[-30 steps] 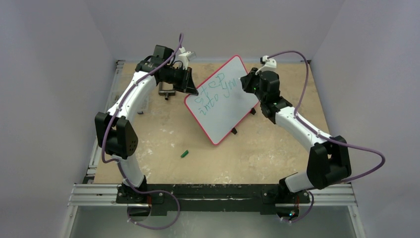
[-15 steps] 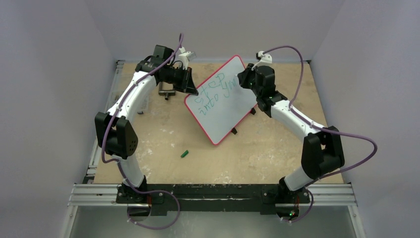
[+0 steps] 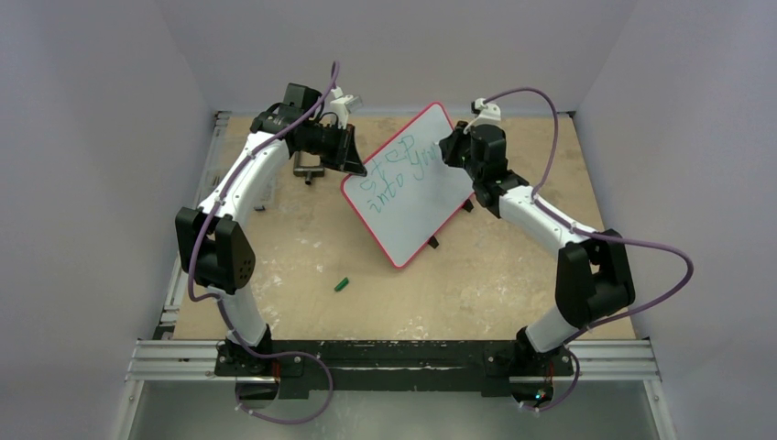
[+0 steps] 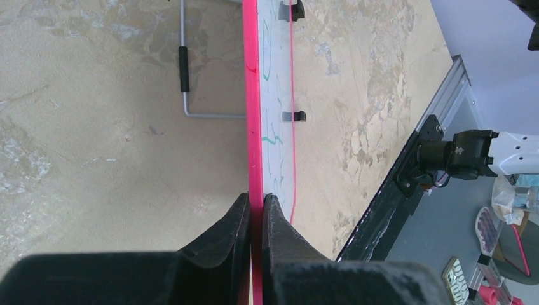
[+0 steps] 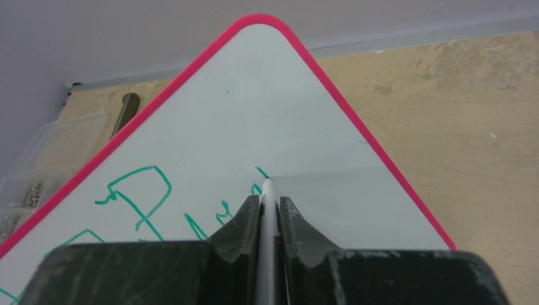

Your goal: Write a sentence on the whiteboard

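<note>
scuffed plywood table [image 3: 476, 275], left gripper [image 4: 255, 200] pinching red rim of glossy whiteboard [image 3: 412, 206], right gripper [image 5: 269, 202] pinching slim white marker [image 5: 268, 194]

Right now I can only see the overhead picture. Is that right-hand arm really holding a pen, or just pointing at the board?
Observer: It is holding one. In the right wrist view, the right pincer is shut on a thin white marker. The tip is at the whiteboard, by the end of the green writing.
Operator: And the other arm, is it touching the board at all?
Observer: Yes. The left wrist view shows the left pincer shut on the board's red rim, with one finger on each face.
</note>
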